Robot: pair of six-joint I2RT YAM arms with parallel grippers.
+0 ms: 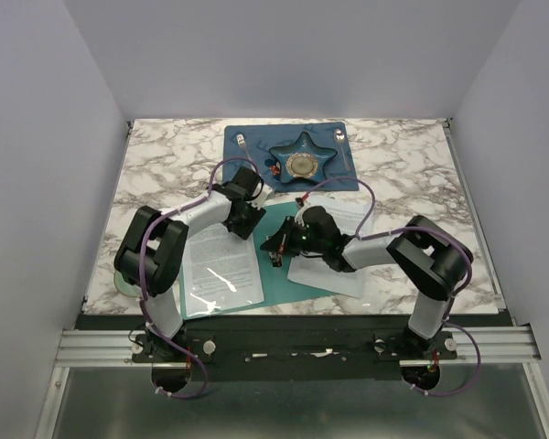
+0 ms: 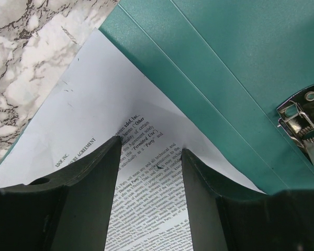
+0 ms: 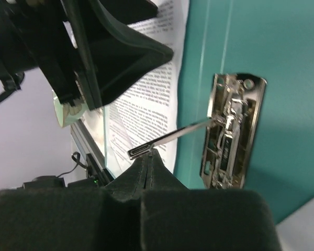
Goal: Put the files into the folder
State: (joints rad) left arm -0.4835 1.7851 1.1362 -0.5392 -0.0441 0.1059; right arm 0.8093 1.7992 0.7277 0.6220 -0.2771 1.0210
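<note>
The teal folder (image 1: 279, 279) lies open in the middle of the table. One stack of printed files (image 1: 221, 270) rests on its left half, and more files (image 1: 348, 218) lie to its right. My left gripper (image 1: 249, 218) is open, its fingers (image 2: 97, 178) straddling a printed sheet (image 2: 146, 198) at the folder's (image 2: 225, 63) edge, with nothing pinched. The silver clip (image 2: 302, 119) sits just right of it. My right gripper (image 3: 149, 155) is shut, its tip under the raised lever (image 3: 170, 137) of the clip (image 3: 230, 130), propping it up.
A dark blue placemat (image 1: 256, 142) with a star dish (image 1: 302, 163) and cutlery lies at the back of the marble table (image 1: 165, 165). A round pale-green object (image 1: 128, 283) sits behind the left arm's base. The metal rail (image 1: 293, 343) runs along the near edge.
</note>
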